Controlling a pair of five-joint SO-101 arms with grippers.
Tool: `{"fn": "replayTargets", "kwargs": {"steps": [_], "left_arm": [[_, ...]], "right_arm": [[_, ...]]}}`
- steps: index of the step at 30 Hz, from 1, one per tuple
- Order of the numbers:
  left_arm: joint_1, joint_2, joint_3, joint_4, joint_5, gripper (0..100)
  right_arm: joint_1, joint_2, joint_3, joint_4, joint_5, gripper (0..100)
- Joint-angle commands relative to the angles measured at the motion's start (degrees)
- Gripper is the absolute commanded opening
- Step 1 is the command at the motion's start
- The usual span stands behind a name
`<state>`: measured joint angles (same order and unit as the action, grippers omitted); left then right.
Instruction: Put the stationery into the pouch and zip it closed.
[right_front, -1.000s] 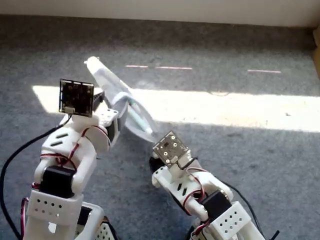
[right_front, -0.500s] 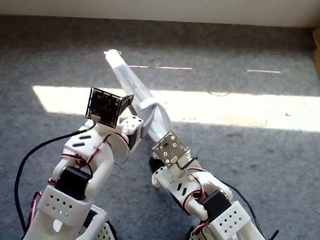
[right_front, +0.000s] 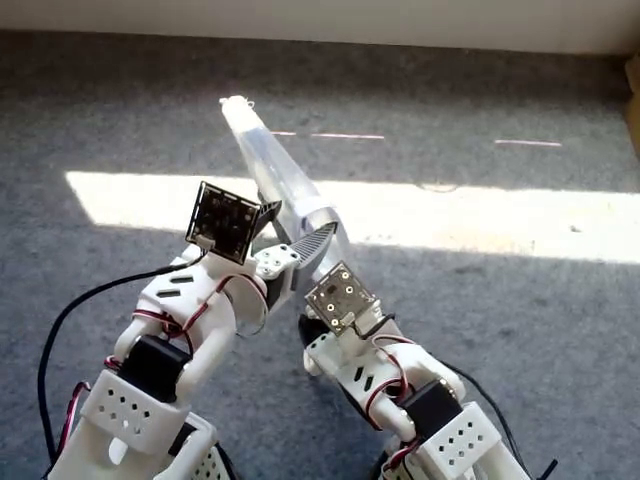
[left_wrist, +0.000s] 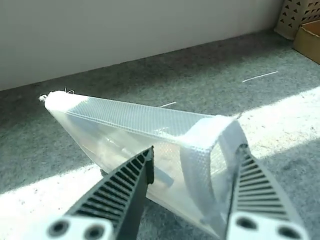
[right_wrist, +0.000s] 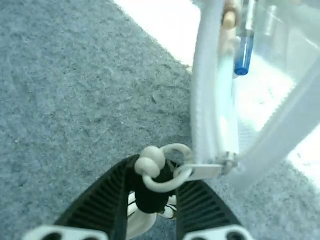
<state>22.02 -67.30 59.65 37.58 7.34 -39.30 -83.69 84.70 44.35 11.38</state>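
Note:
A clear mesh pouch (right_front: 272, 165) with a white zipper band slants across the carpet, from its far tip down to both grippers. My left gripper (left_wrist: 195, 150) has its jaws set wide around the pouch's (left_wrist: 125, 130) mouth end, not yet gripping it. My right gripper (right_wrist: 157, 172) is shut on the white cord zipper pull (right_wrist: 160, 167), next to the slider (right_wrist: 205, 171). Inside the pouch lie a blue-capped pen (right_wrist: 243, 50) and a tan piece (right_wrist: 230, 17). The right arm's wrist (right_front: 345, 297) sits at the pouch's near end.
Grey carpet (right_front: 500, 330) lies all around, crossed by a bright band of sunlight (right_front: 480, 220). A pale wall runs along the back. Cardboard boxes (left_wrist: 300, 22) stand in the far right corner. Both arm bases crowd the near edge.
My left arm has swung to the right toward the right arm, shifting the pouch, so the pouch's far tip moved right and stands steeper. The right arm has stayed still.

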Motion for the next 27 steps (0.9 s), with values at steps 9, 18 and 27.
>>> {"fn": "replayTargets", "kwargs": {"steps": [9,18,27], "left_arm": [[6.7,-0.7,0.9,-0.4,-8.7,25],[1.8,-1.2,1.5,-0.5,-8.5,25],[1.5,-1.3,1.4,1.1,-9.0,25]], "right_arm": [[0.5,-1.4,-0.8,0.4,0.4,0.5],[0.5,-1.4,-0.8,0.4,0.4,0.5],[1.5,-1.4,-0.8,0.3,0.4,0.5]]}}
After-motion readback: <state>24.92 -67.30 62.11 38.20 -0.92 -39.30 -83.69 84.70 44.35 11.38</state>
